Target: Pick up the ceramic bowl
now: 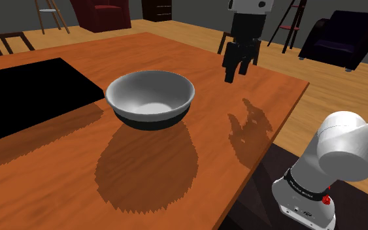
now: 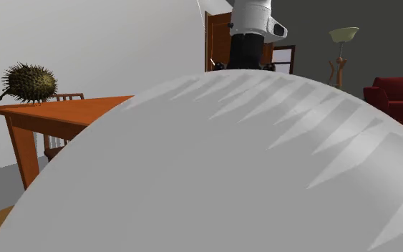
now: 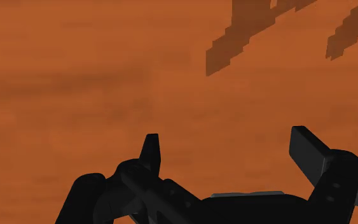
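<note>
**Shoulder view:** a grey bowl (image 1: pixel 151 98) with a dark base sits upright on the orange surface (image 1: pixel 58 170). The black tool (image 1: pixel 236 68) hangs above the surface to the view's right of the bowl, clear of it. The bowl is likely rigid, smooth, weighty and breakable, so it looks best pinched at the rim, one finger inside.

**Second exterior view:** a curved grey surface looms close, with a spiky brown ball (image 2: pixel 28 82) beyond at the view's left.

**Wrist view:** the fingers stand apart over bare surface, clasping nothing.
</note>
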`<action>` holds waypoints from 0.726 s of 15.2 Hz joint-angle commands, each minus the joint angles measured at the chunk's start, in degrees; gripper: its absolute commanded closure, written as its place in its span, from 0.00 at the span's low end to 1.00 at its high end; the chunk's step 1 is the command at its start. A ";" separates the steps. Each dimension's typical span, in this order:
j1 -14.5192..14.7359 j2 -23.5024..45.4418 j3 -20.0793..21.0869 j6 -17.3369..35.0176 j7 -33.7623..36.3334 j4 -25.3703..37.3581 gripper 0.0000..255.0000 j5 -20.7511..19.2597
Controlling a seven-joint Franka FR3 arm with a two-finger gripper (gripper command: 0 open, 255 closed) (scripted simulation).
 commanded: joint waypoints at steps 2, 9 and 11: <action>0.70 3.87 2.77 0.18 3.45 5.16 0.00 1.62; 1.64 14.13 8.76 0.25 11.11 18.82 0.00 2.82; 1.91 17.45 10.53 0.01 13.48 23.35 0.00 2.53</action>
